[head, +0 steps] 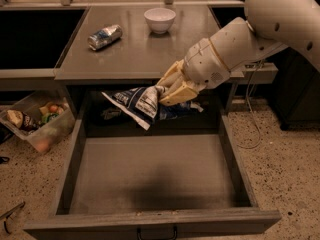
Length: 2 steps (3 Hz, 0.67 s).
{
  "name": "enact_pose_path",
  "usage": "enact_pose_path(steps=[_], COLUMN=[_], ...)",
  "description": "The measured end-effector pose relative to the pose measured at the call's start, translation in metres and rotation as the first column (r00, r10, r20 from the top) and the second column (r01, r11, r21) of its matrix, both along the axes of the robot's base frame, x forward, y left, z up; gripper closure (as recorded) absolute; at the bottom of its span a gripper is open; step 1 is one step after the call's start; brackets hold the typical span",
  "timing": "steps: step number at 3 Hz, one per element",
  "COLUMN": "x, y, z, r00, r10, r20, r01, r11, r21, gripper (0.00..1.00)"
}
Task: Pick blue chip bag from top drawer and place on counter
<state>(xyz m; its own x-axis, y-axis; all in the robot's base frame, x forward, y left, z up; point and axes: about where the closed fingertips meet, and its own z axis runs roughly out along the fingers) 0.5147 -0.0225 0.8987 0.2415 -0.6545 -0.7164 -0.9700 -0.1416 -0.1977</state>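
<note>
The blue chip bag, crumpled dark blue with white panels, hangs in the air above the back of the open top drawer, just below the counter's front edge. My gripper is shut on the bag's middle and holds it up, with the tan fingers wrapped around the foil. The white arm reaches in from the upper right. The gray counter lies right behind and above the bag.
A silver-blue drink can lies on its side on the counter's left part. A white bowl stands at the counter's back middle. A clear bin of snacks sits on the floor at the left. A cable hangs at the right.
</note>
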Motion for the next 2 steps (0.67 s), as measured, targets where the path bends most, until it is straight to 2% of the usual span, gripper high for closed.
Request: enact_pose_path(steps=[1, 2], x=[0.016, 0.070], y=[0.004, 0.015], z=[0.018, 0.047], r00=[0.9989, 0.9859], r10=[0.012, 0.032], r20=[0.046, 0.164], r01=[-0.010, -0.020], r11=[0.999, 0.997], r21=[-0.042, -0.076], gripper=[1.00, 1.00])
